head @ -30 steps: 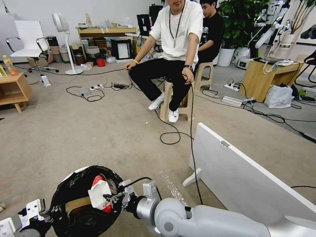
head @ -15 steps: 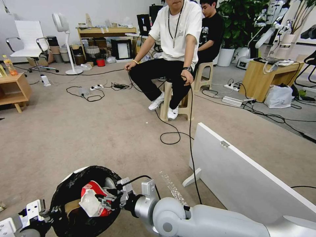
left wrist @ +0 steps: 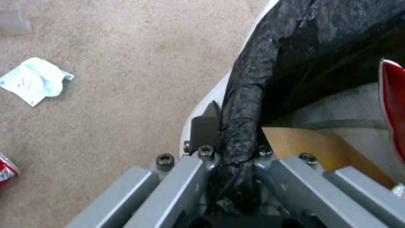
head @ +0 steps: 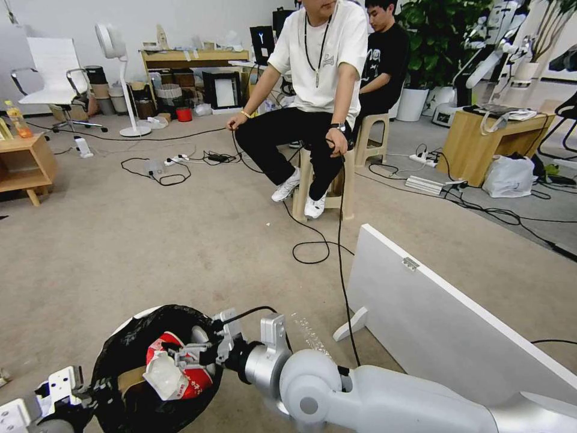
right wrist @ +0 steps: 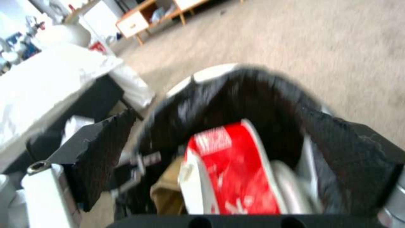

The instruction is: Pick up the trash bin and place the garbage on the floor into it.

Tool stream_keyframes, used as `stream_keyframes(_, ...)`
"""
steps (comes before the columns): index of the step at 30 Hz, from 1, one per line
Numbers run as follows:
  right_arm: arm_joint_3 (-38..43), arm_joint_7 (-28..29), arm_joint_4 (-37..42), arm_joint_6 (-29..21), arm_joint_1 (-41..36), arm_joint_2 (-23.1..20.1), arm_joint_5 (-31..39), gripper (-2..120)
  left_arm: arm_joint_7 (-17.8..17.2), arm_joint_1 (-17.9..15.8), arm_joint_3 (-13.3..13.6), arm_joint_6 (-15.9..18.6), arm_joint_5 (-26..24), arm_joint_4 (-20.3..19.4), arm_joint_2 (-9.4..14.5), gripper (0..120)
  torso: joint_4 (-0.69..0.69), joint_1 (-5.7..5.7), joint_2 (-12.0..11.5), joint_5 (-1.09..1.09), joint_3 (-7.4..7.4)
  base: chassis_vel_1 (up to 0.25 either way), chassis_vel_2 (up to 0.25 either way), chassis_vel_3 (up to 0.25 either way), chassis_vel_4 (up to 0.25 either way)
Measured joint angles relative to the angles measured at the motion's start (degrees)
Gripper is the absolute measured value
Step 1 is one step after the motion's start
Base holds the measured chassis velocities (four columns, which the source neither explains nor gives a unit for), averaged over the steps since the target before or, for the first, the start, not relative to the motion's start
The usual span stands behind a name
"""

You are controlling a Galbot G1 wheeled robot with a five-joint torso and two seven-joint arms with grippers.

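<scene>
My left end effector pinches the bin's bag-lined rim, holding it low before me. My right end effector, over the bin's mouth, has its fingers spread around the red-and-white packet. A tissue lies on the floor.

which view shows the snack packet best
The right wrist view: the red-and-white snack packet sits large between the open fingers of the right gripper, inside the bin. The head view shows it smaller, partly behind the gripper. The left wrist view catches just its red edge.
</scene>
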Motion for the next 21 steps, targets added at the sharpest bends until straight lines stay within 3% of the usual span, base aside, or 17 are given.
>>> stream_keyframes(10,10.01,-2.23,3.60,1.94,-1.48,-1.93,-4.21,100,0.00,0.26,-0.07,0.00,0.04,0.38,0.14,1,0.01,0.00,0.00,0.00,0.00,0.000,0.000,0.000,0.000)
stream_keyframes(21,29.89,-6.93,6.49,9.61,-8.96,-7.73,-16.98,100,0.62,1.23,-0.09,0.00,1.05,0.60,-0.13,1,-0.01,0.00,0.00,0.02,0.00,0.000,0.000,0.000,0.000)
